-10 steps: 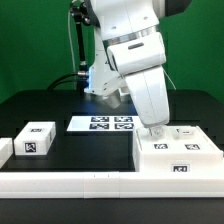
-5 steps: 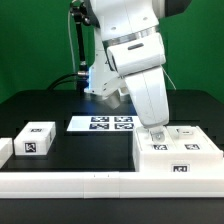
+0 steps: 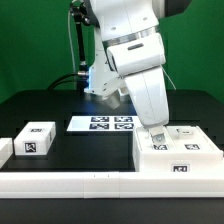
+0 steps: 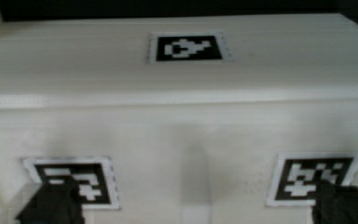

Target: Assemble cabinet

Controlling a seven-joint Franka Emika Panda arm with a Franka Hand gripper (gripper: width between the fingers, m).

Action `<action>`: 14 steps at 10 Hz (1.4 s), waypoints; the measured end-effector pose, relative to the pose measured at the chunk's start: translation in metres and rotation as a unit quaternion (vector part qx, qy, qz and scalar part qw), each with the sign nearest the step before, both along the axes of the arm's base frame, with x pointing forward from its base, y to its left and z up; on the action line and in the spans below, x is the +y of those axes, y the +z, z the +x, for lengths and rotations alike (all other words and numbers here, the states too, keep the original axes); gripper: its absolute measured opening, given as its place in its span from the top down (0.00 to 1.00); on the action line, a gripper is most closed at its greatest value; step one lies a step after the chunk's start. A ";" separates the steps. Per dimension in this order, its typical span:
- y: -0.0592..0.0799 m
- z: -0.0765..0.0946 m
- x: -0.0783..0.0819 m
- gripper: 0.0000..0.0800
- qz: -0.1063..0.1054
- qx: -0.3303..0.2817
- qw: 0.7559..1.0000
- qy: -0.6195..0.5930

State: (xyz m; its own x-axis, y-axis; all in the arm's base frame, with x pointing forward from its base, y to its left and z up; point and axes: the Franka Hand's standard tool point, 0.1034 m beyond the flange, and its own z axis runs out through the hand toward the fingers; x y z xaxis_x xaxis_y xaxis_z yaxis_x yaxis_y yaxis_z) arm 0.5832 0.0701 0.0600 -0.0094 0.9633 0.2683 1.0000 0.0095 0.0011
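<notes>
The cabinet body (image 3: 182,157) is a large white box with square tags, lying at the front of the exterior view's right. A small white piece (image 3: 186,132) rests on its top. My gripper (image 3: 156,134) points down at the body's near-left top edge. In the wrist view the body (image 4: 185,110) fills the picture with three tags showing. My gripper (image 4: 197,208) is open, its dark fingertips (image 4: 51,205) spread wide just above the white surface with a thin white piece between them. A smaller white drawer block (image 3: 35,139) with a tag sits at the exterior view's left.
The marker board (image 3: 104,123) lies flat at the middle of the black table. A long low white rail (image 3: 70,181) runs along the front edge. Another small white piece (image 3: 5,149) sits at the far left. The arm's base and cables stand behind.
</notes>
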 end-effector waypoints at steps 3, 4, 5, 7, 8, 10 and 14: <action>0.007 -0.006 -0.002 0.19 -0.007 0.001 1.000 -0.013; 0.016 -0.017 -0.003 0.19 -0.016 0.004 1.000 -0.023; 0.022 -0.027 -0.004 0.19 -0.025 0.009 0.999 -0.038; 0.033 -0.035 0.000 0.19 -0.034 0.019 0.995 -0.092; 0.038 -0.038 0.004 0.19 -0.036 0.025 0.990 -0.137; 0.035 -0.041 0.008 0.19 -0.034 0.036 0.981 -0.186; 0.039 -0.043 0.010 0.19 -0.033 0.067 0.935 -0.346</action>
State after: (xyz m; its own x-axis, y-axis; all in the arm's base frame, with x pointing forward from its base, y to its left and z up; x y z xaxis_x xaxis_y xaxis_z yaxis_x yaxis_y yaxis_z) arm 0.5402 0.0797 0.0992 0.6514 0.7410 0.1632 0.7582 -0.6441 -0.1018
